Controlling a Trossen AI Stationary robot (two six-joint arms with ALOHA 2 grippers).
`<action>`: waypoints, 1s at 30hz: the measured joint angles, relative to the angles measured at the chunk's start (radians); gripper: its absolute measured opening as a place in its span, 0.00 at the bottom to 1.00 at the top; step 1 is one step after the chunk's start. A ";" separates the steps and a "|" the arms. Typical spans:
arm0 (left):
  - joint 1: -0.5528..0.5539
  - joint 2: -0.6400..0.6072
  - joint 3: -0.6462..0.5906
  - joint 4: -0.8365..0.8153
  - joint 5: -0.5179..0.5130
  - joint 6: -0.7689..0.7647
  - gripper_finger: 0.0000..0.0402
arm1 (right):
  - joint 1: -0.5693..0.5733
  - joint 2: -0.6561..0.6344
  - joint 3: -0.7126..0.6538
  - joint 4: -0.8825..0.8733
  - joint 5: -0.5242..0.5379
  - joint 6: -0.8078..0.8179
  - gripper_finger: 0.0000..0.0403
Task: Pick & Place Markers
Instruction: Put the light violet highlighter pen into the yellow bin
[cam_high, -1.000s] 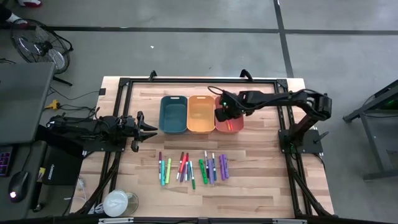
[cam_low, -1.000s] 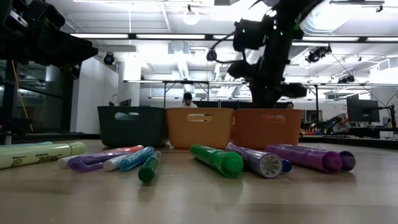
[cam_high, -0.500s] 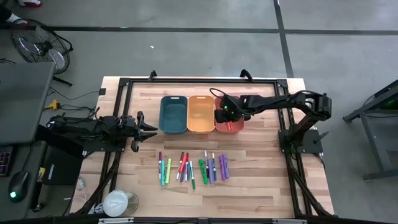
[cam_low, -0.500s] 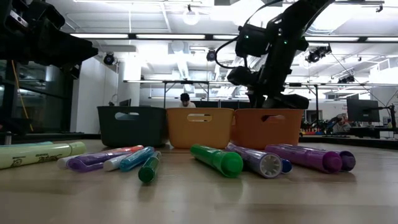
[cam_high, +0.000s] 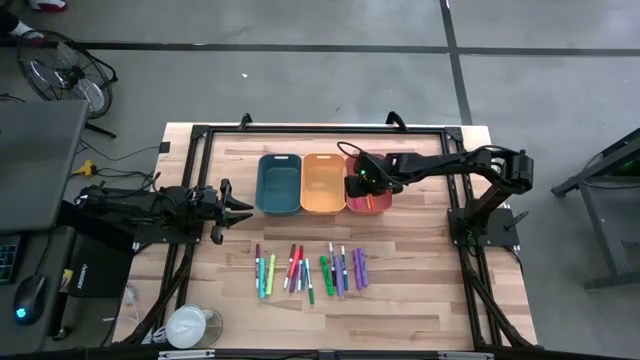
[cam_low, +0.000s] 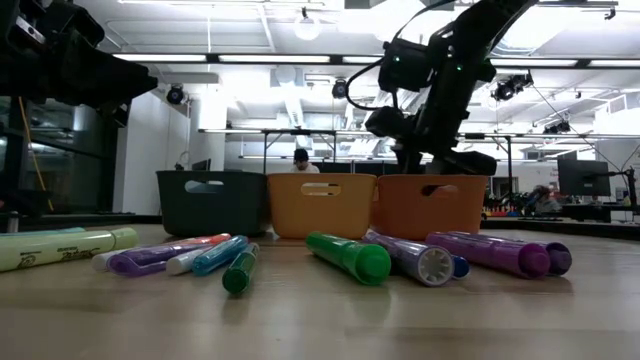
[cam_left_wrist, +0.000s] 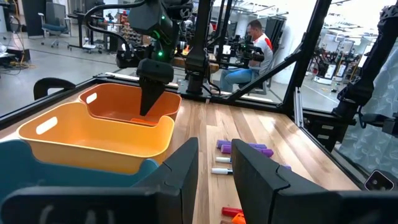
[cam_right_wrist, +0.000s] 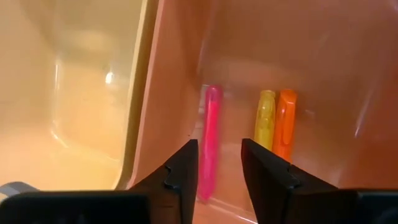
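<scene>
Right gripper: dark two-finger, tip down inside orange rectangular plastic bin; jaws parted, nothing between them. Bin floor: pink marker, yellow marker, orange marker, last two touching. Left gripper: above table's left part, jaws parted, empty. Remaining mixed-colour markers: row on wooden tabletop, near bins. Adjacent: yellow-orange plastic bin, teal plastic bin.

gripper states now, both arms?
Left gripper: open, empty, waiting at the table's left side.
Right gripper: open, empty, inside the orange bin above a pink marker.
</scene>
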 joint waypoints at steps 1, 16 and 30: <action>0.000 0.000 0.000 0.000 0.000 0.000 0.23 | 0.000 0.000 0.000 0.006 -0.004 -0.002 0.29; 0.000 0.000 0.000 0.000 0.000 0.000 0.23 | 0.122 -0.176 0.002 -0.026 0.044 -0.052 0.32; 0.000 0.000 0.000 0.000 0.000 0.000 0.23 | 0.439 -0.243 0.002 -0.075 0.031 -0.049 0.32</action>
